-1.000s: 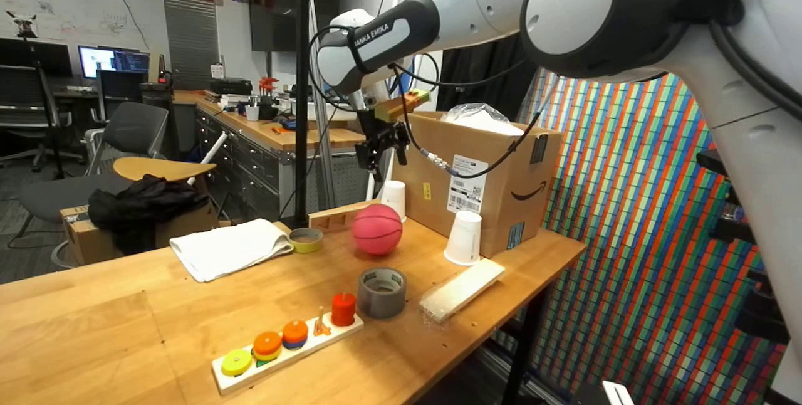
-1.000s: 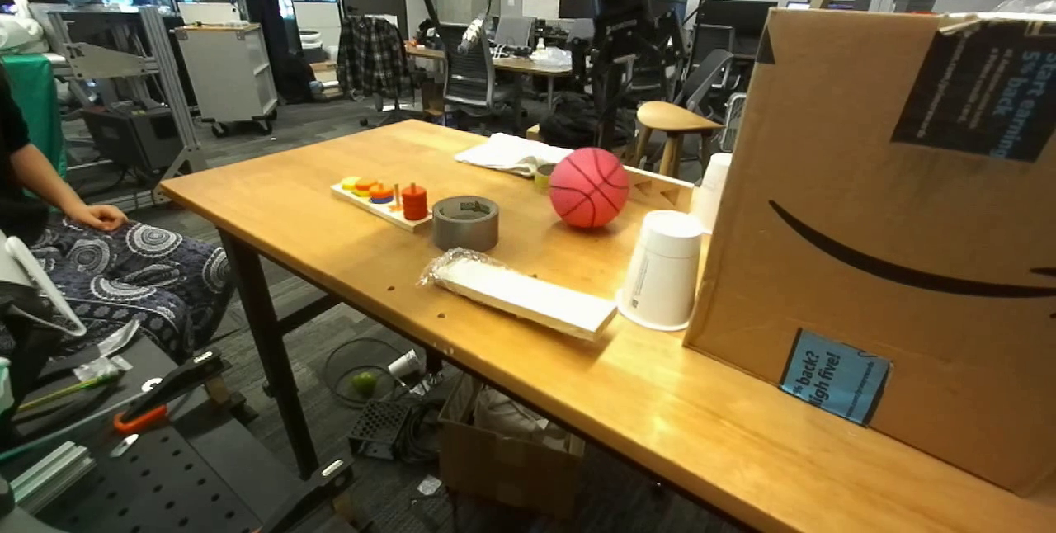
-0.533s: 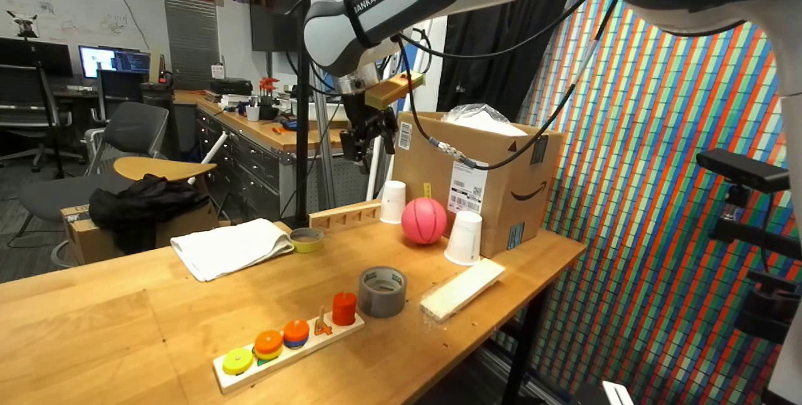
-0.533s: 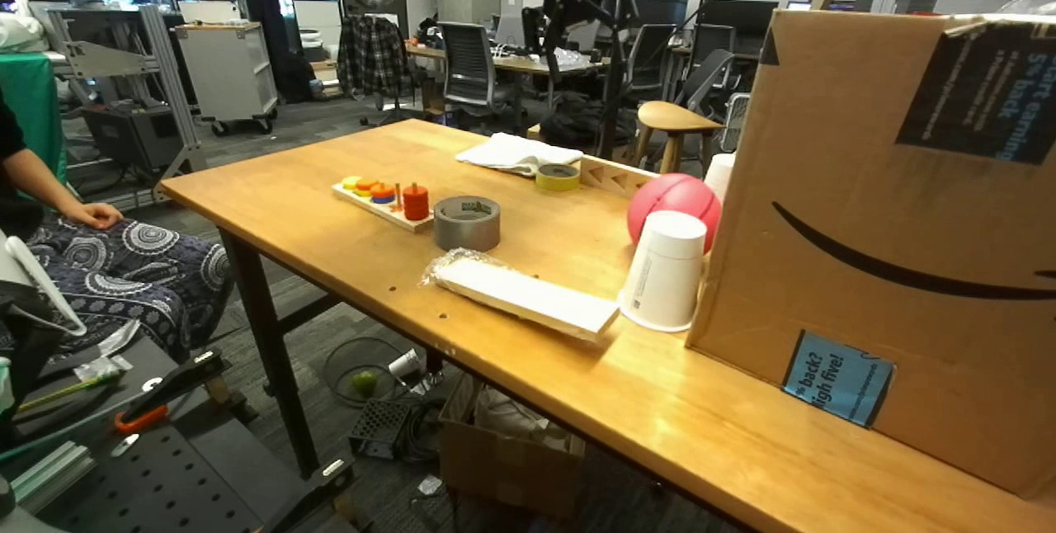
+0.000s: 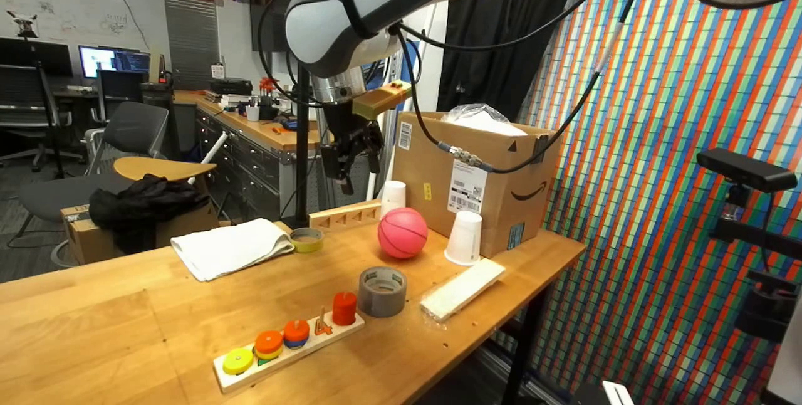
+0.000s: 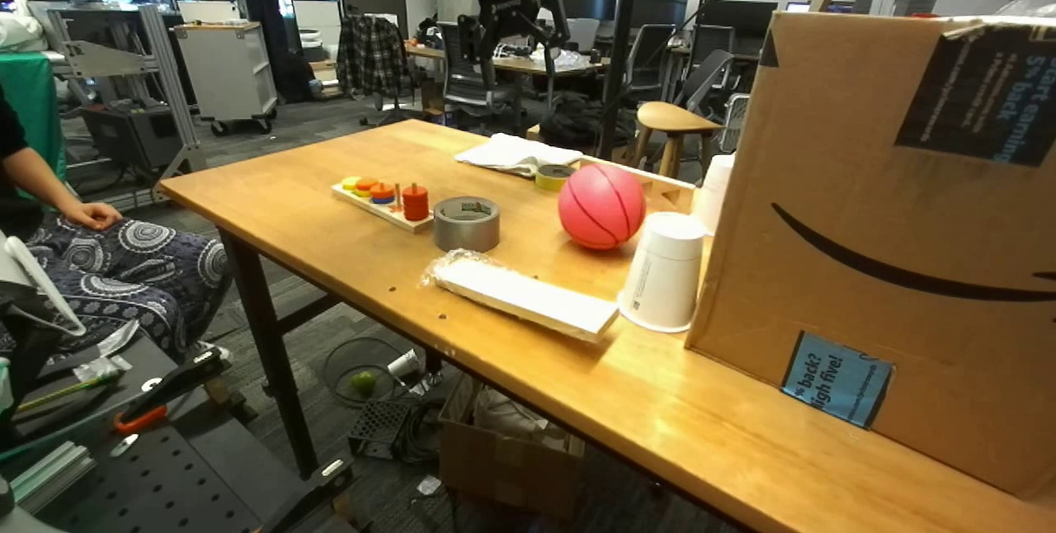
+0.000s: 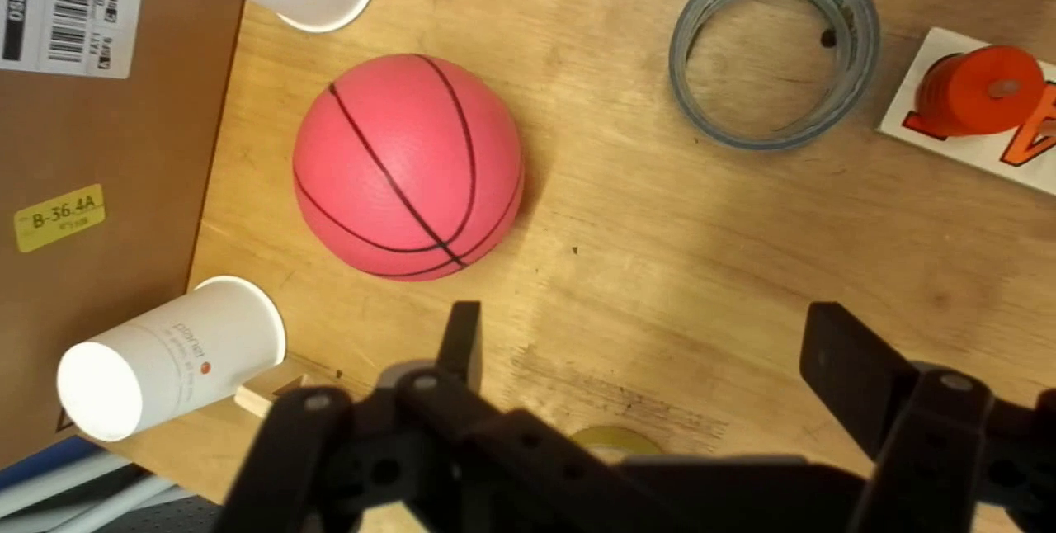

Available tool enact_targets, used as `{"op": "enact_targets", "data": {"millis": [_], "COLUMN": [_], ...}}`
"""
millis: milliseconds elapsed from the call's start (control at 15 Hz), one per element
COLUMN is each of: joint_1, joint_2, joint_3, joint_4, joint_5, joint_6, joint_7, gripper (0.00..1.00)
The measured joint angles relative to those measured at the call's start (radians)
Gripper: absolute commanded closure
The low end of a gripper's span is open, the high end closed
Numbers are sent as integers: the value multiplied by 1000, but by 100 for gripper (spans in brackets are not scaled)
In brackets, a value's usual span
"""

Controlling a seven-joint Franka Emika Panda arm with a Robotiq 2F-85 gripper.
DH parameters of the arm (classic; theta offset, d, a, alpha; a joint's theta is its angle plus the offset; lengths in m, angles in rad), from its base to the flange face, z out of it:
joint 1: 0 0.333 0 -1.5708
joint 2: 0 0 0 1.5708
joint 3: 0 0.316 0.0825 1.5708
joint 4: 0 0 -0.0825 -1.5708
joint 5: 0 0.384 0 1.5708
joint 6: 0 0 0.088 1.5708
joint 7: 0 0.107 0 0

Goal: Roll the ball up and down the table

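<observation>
A pink ball with black lines rests on the wooden table (image 5: 144, 311) near the cardboard box, and shows in both exterior views (image 5: 403, 233) (image 6: 602, 206). In the wrist view the ball (image 7: 408, 167) lies up and left of the jaws, apart from the cups and the box. My gripper (image 7: 643, 327) is open with nothing between its fingers. It hangs well above the table, higher than the ball and off to its side, in both exterior views (image 5: 351, 170) (image 6: 518, 63).
Two upside-down white cups (image 5: 463, 239) (image 5: 393, 198) stand by the cardboard box (image 5: 507, 204). A grey tape roll (image 5: 383, 295), stacking toy (image 5: 288, 355), white wrapped bar (image 5: 462, 289), white cloth (image 5: 232, 248), yellow tape roll (image 5: 307, 245) and wooden rail (image 5: 344, 215) are on the table.
The ball rolled to the box and cups, then came partway back. My gripper moved left in both exterior views, away from the box.
</observation>
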Motion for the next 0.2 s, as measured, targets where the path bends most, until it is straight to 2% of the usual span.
{"op": "enact_targets", "data": {"millis": [200], "joint_1": [-5], "joint_2": [-5], "joint_3": [0], "joint_4": [-9], "joint_5": [1], "joint_6": [8], "joint_7": [-6], "gripper": [0]}}
